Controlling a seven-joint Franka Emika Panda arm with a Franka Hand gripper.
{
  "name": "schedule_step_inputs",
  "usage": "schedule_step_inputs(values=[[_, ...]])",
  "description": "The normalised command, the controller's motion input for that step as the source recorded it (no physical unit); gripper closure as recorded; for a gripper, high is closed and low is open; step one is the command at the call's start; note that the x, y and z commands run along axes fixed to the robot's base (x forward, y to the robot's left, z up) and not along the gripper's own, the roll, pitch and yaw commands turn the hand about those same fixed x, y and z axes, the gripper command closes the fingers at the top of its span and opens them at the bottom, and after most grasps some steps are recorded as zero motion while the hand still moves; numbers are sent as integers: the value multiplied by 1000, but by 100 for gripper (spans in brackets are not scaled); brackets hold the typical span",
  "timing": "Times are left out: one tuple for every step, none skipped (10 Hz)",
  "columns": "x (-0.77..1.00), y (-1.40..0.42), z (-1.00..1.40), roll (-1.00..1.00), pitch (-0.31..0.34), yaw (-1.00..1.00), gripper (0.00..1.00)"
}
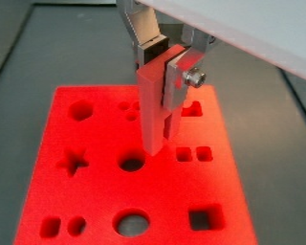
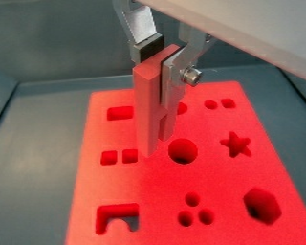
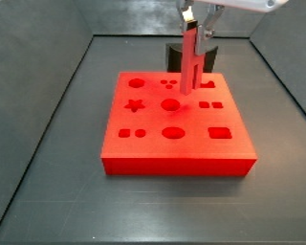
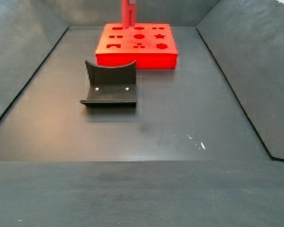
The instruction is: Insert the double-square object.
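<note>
My gripper is shut on the double-square object, a long slim red peg held upright; the pair also shows in a wrist view. Silver fingers clamp its upper end. The peg hangs over the big red block with shaped holes. Its lower end is near the block's top, between a round hole and the double-square hole. In a side view the peg stands over the block's far middle. In a side view the peg rises above the block.
The dark fixture stands on the grey floor in front of the block; in a side view it shows behind the block. Raised bin walls border the floor on the sides.
</note>
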Motion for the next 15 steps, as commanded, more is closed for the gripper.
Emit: schedule_step_inputs(values=[[17, 0, 0, 50, 0, -940, 100], [0, 0, 0, 83, 26, -920, 100], [0, 0, 0, 160, 100, -874, 100], [-57, 0, -129, 229, 99, -874, 100], [-43, 0, -177, 247, 139, -829, 100], [-26, 0, -177, 254, 199, -757, 100], [0, -6, -46, 241, 259, -669, 100], [11, -71, 0, 214, 331, -494, 100], [249, -131, 29, 207, 350, -309, 100], [583, -180, 83, 190, 313, -106, 100], [740, -160, 63, 150, 211, -114, 100], [851, -157, 26, 97, 76, -157, 100], [894, -140, 0, 16, 4, -217, 100], [783, -17, 0, 0, 0, -397, 100], [657, 0, -74, -61, 0, -531, 100]])
